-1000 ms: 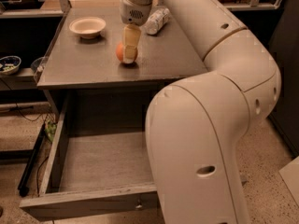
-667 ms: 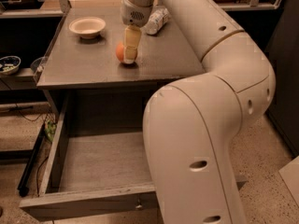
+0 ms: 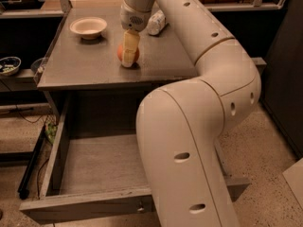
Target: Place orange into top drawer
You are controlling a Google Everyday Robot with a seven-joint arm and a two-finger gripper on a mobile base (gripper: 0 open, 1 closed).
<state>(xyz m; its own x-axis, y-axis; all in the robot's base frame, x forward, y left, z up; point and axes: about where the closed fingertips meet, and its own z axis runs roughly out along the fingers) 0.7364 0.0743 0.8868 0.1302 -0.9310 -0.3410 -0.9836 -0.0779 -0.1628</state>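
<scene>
The orange (image 3: pixel 121 54) rests on the grey table top (image 3: pixel 85 70), near its middle. My gripper (image 3: pixel 129 60) reaches down at a tilt onto the orange from above, and a cream part of it covers the middle of the fruit. The top drawer (image 3: pixel 85 206) stands pulled out below the table, its wooden floor (image 3: pixel 104 164) bare, with a small metal knob (image 3: pixel 140 206) on the front panel. My arm's large white links hide the drawer's right side.
A cream bowl (image 3: pixel 88 26) sits at the back left of the table top. A clear plastic bottle (image 3: pixel 156 22) lies at the back, right of the gripper. A small dish (image 3: pixel 8 65) stands on a low shelf at far left. Cables trail on the floor at left.
</scene>
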